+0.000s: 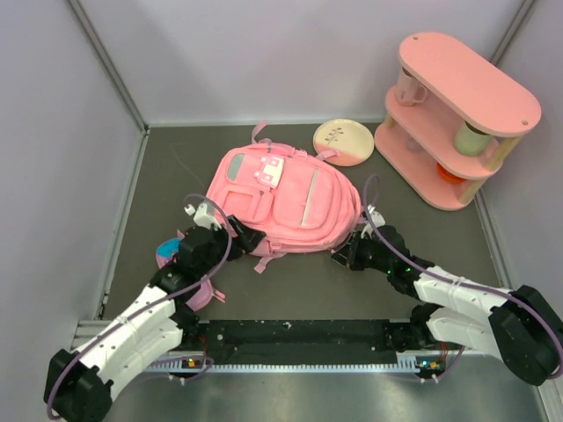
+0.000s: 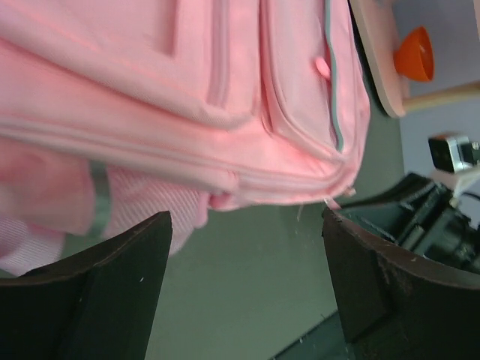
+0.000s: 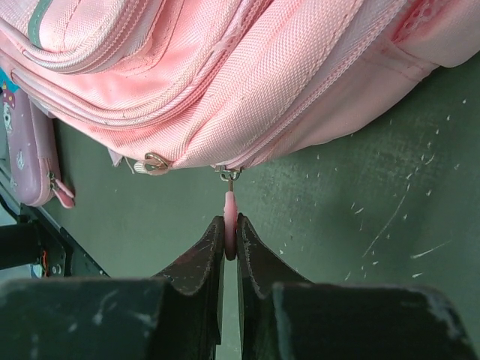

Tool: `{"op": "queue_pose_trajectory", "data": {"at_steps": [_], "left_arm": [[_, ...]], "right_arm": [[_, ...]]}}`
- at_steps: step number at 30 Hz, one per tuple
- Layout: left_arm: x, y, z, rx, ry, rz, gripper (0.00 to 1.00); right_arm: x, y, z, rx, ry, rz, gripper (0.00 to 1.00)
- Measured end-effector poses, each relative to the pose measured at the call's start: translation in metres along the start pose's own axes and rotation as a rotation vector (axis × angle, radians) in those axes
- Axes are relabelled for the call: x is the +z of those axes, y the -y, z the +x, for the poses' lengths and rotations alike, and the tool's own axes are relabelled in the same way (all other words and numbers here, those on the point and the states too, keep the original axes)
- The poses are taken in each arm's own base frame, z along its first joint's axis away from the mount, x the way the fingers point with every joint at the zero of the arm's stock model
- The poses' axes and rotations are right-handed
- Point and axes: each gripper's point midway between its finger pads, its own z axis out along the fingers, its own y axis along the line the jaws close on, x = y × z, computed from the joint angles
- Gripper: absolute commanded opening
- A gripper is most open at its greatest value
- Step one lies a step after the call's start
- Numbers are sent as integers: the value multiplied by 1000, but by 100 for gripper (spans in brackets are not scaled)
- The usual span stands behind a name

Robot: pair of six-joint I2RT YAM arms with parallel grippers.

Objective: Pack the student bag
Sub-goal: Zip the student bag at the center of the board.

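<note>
The student bag point(image 1: 281, 198), a large pink backpack, lies flat in the middle of the table with its front pockets and white patch facing up. My right gripper point(image 3: 230, 234) is shut on a pink zipper pull point(image 3: 230, 214) that hangs from the bag's point(image 3: 225, 75) lower side seam. From above, the right gripper point(image 1: 339, 257) sits at the bag's near right corner. My left gripper point(image 2: 246, 225) stands wide open, with bare table between its fingers and the bag point(image 2: 225, 90) just beyond. From above, the left gripper point(image 1: 249, 237) is at the bag's near left edge.
A pink three-tier shelf point(image 1: 457, 114) with cups stands at the back right, an orange cup point(image 2: 415, 54) on its lower tier. A round cream disc point(image 1: 345, 141) lies behind the bag. A small pink pouch point(image 3: 30, 150) lies beyond the bag's left side, near a blue item point(image 1: 165, 253).
</note>
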Motion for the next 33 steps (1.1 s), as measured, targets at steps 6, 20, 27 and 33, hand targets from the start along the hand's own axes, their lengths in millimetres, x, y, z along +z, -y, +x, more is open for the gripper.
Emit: {"op": "queue_pose_trajectory", "data": {"at_steps": [6, 20, 27, 33], "left_arm": [[-5, 7, 56, -101, -75, 47, 88], [49, 23, 104, -320, -68, -36, 98], [77, 55, 109, -388, -41, 22, 98], [90, 64, 108, -427, -1, 64, 93]], "right_arm": [[0, -1, 3, -8, 1, -4, 0], [-4, -4, -1, -22, 28, -11, 0], [-8, -3, -2, -43, 30, -5, 0], [-8, -3, -1, -51, 29, -5, 0]]}}
